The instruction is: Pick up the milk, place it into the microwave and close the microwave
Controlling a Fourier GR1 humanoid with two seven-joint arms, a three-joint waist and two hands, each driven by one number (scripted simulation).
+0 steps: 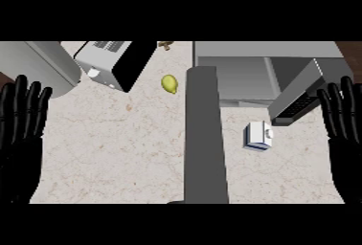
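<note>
**Fingers released, milk ungrasped**

Fingers straight and upright on left hand [21, 139] and right hand [345, 139], both resting at view edges, holding nothing. Pick-up step judged not yet begun. Milk carton [258, 136] on tabletop [120, 153], near open microwave door [300, 95], apart from right fingers [338, 103]. Next: reach inward, curl round carton.

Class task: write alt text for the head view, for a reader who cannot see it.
A white milk carton stands on a speckled counter, just below an open microwave. Both black hands, left and right, rest open at the edges. A yellow-green fruit lies further back.
</note>
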